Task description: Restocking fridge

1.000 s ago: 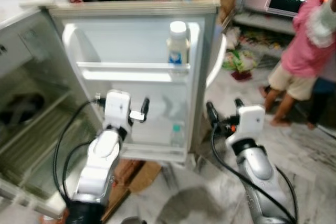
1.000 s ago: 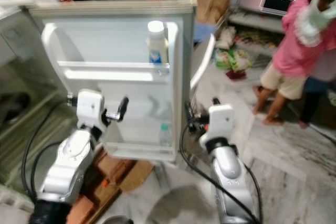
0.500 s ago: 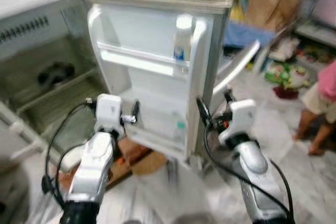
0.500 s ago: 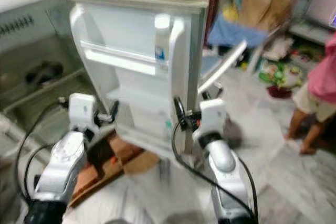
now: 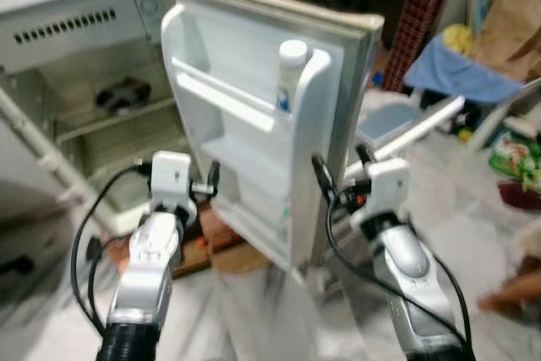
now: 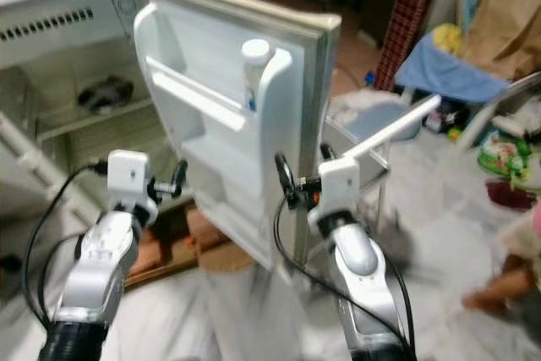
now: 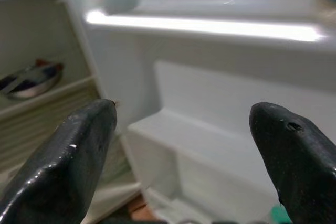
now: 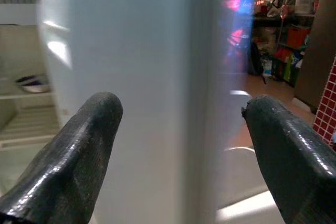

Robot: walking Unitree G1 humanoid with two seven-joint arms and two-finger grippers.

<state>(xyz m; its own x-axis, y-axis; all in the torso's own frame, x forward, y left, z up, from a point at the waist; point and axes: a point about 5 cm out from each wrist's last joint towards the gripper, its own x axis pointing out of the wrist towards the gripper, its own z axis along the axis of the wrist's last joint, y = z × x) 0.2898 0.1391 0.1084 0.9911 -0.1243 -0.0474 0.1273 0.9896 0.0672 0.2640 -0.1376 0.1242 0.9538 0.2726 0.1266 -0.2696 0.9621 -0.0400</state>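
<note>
The fridge (image 5: 76, 14) stands open on my left, with a dark bowl (image 5: 122, 95) on its inner shelf. Its white door (image 5: 254, 116) swings out in front of me. A white bottle with a blue label (image 5: 290, 69) stands in the upper door shelf. A small teal-capped bottle (image 5: 286, 209) sits in the lower one. My left gripper (image 5: 177, 166) is open and empty, facing the door's inner shelves (image 7: 210, 24). My right gripper (image 5: 341, 165) is open and empty at the door's outer edge (image 8: 199, 77), a short way from it.
Brown cardboard (image 5: 228, 251) lies on the floor under the door. Behind the door's right side are a white-framed chair (image 5: 406, 128), a blue cloth (image 5: 461, 73) and a paper bag (image 5: 511, 23). A person's blurred leg (image 5: 507, 293) shows at the right edge.
The camera has swung left, so more of the fridge interior shows and the person in pink has slid to the right edge. Both grippers stay open before the door.
</note>
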